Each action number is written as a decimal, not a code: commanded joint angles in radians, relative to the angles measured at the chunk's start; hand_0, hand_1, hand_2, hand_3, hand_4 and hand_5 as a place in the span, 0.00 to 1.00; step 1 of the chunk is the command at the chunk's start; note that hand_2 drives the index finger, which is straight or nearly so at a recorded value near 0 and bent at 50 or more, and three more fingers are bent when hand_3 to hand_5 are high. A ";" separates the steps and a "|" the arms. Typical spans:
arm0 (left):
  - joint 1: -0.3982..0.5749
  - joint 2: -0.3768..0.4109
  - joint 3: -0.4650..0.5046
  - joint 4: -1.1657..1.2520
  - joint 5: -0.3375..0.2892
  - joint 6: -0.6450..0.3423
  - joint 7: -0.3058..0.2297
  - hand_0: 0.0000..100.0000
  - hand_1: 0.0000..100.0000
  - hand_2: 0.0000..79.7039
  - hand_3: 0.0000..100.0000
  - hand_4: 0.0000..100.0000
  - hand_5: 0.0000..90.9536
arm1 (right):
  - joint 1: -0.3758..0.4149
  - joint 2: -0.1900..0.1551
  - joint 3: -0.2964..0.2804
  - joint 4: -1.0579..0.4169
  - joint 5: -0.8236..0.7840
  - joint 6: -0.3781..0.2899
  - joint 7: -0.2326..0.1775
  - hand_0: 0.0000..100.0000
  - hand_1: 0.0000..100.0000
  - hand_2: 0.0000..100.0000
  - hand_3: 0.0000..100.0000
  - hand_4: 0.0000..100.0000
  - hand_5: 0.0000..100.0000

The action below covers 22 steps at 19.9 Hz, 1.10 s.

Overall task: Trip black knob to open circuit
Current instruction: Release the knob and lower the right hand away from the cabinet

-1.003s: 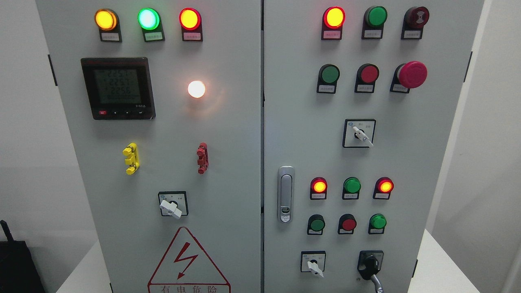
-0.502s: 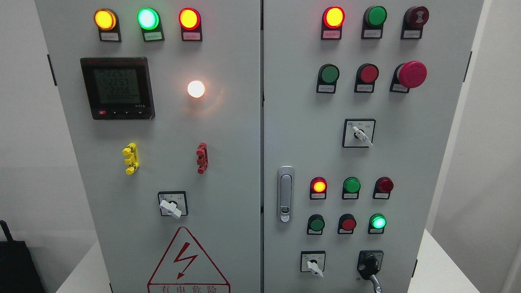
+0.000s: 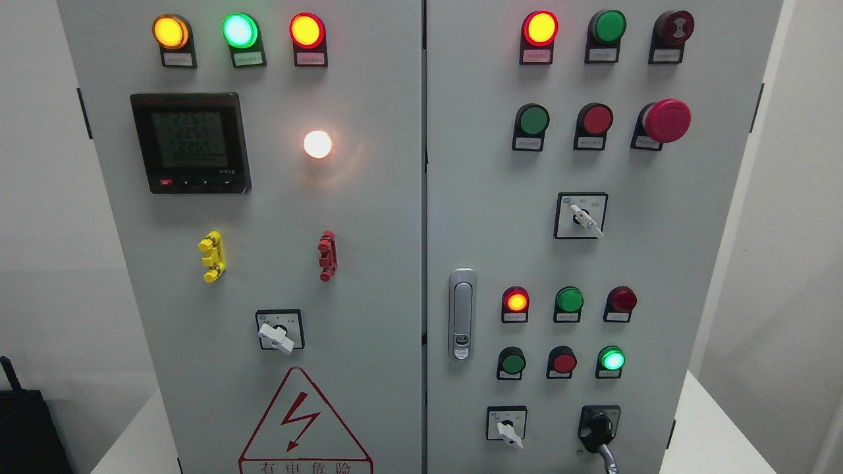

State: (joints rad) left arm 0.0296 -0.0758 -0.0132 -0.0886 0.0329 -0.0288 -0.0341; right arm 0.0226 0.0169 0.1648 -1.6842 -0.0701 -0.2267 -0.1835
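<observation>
Neither hand is in view, so you cannot tell their state. Your black knob (image 3: 598,426) sits low on the cabinet's right door (image 3: 658,263), pointing down-right. The green lamp (image 3: 612,360) above glows; whether it's tripped, unclear.

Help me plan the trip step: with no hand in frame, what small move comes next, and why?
Probably bring a hand up to the black knob at the cabinet's lower right. Neither hand is visible, nothing touches the knob, and it sits nearest the right side.
</observation>
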 commanded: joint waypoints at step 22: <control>0.000 -0.001 0.001 0.001 0.002 0.000 0.000 0.12 0.39 0.00 0.00 0.00 0.00 | 0.007 -0.011 -0.033 -0.014 -0.004 -0.042 0.026 1.00 1.00 0.00 1.00 1.00 0.94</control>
State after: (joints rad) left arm 0.0295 -0.0758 -0.0132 -0.0886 0.0329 -0.0289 -0.0341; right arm 0.0390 0.0083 0.1304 -1.6813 -0.0734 -0.2451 -0.1775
